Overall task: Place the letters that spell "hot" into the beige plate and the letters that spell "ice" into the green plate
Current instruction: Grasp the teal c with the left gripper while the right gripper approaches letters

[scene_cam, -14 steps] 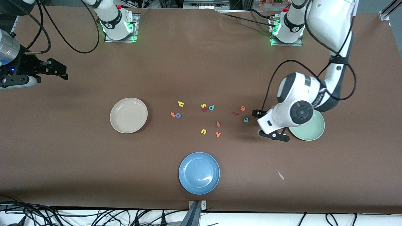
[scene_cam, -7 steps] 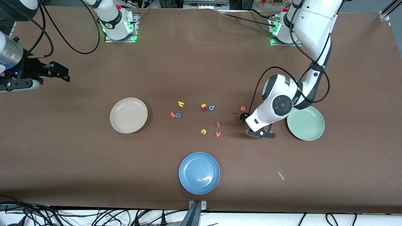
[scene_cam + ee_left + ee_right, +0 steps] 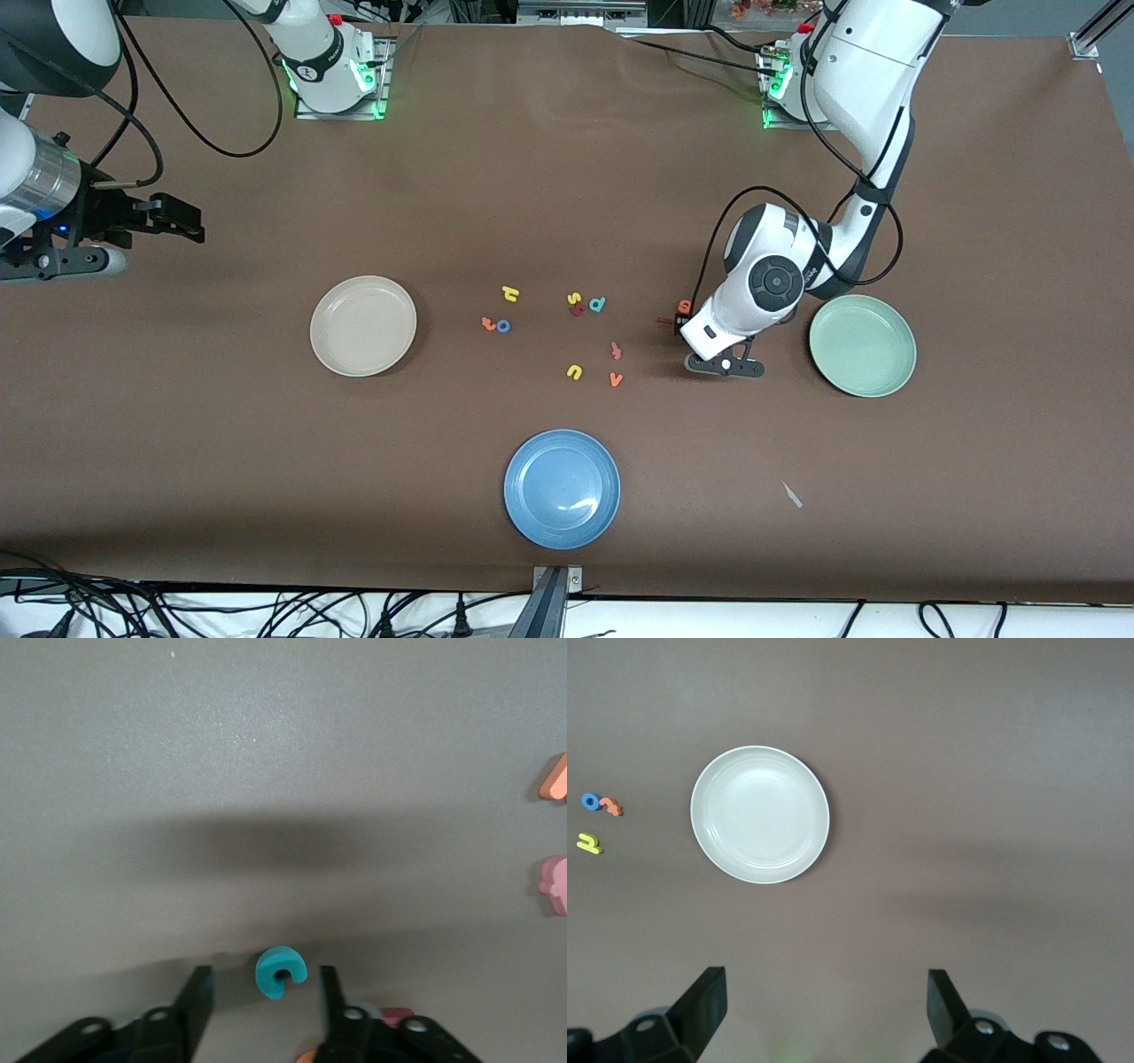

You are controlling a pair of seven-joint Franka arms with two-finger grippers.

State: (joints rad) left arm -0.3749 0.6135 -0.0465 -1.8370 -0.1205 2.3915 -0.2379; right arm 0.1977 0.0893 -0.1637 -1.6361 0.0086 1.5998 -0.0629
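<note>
The teal c (image 3: 281, 972) lies flat on the table between the fingers of my left gripper (image 3: 263, 994), with a gap on each side; the jaws are open. In the front view the left gripper (image 3: 702, 342) hides the c. Orange e (image 3: 685, 306) and dark red i (image 3: 664, 320) lie just beside it, and the green plate (image 3: 862, 346) sits toward the left arm's end. Yellow h (image 3: 509, 292), orange t (image 3: 487, 322) and blue o (image 3: 503, 326) lie near the beige plate (image 3: 363, 325). My right gripper (image 3: 190, 223) hangs open and holds nothing at the right arm's end.
A blue plate (image 3: 562, 488) sits nearest the front camera. Loose letters lie mid-table: yellow s (image 3: 573, 299), teal d (image 3: 597, 304), reddish f (image 3: 616, 350), yellow u (image 3: 574, 372), orange v (image 3: 616, 379). A small white scrap (image 3: 791, 494) lies toward the front edge.
My left gripper has moved from the green plate's edge over to the teal c, and its jaws have narrowed around it. The right gripper has drifted slightly.
</note>
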